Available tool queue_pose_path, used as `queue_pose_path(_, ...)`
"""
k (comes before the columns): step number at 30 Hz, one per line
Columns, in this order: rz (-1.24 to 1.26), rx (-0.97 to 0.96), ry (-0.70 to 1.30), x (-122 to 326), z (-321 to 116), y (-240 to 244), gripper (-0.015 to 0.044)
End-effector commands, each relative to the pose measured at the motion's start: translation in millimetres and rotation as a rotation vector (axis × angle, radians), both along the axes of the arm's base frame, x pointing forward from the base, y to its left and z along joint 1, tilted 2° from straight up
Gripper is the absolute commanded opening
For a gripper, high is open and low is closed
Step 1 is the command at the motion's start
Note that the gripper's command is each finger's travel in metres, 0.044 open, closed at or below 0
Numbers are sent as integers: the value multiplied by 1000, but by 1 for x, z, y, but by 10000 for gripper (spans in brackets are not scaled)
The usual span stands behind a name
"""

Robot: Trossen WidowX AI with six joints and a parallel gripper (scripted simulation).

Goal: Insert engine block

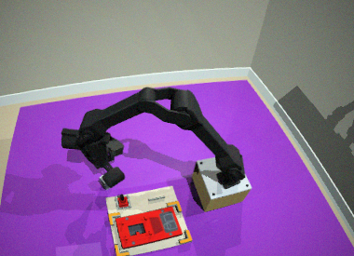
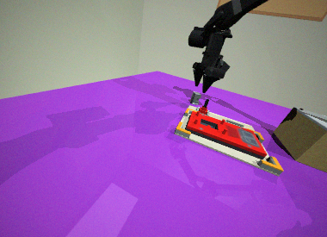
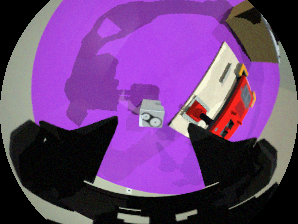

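The engine block (image 1: 102, 181) (image 2: 196, 96) (image 3: 151, 114) is a small grey cube. It lies on the purple mat just off the far-left corner of the white board (image 1: 158, 195) (image 2: 213, 142) (image 3: 215, 75). The red car body (image 1: 151, 232) (image 2: 224, 130) (image 3: 237, 107) lies flat on the board, with its dark opening (image 1: 136, 229) (image 2: 209, 122) toward the left end. My gripper (image 1: 110, 178) (image 2: 200, 86) (image 3: 154, 123) hangs above the block, fingers wide open and empty, clear of the block.
A small red part with a black peg (image 1: 122, 201) (image 2: 205, 108) (image 3: 199, 111) stands on the board's corner near the block. The arm's tan base box (image 1: 219, 195) (image 2: 301, 137) (image 3: 252, 30) stands right of the board. Orange corner brackets (image 1: 185, 236) (image 2: 274, 164) edge the board.
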State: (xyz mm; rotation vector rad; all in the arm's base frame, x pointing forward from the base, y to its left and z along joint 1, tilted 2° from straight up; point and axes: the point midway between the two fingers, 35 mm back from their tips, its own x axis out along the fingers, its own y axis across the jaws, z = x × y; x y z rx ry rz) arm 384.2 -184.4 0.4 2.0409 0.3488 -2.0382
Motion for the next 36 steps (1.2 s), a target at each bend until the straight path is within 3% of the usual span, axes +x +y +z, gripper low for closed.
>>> queue_pose_path(1,6,-2,-16,3,11,-1,440)
queue_pose_path(36,6,-2,-16,5,-46,-1,440)
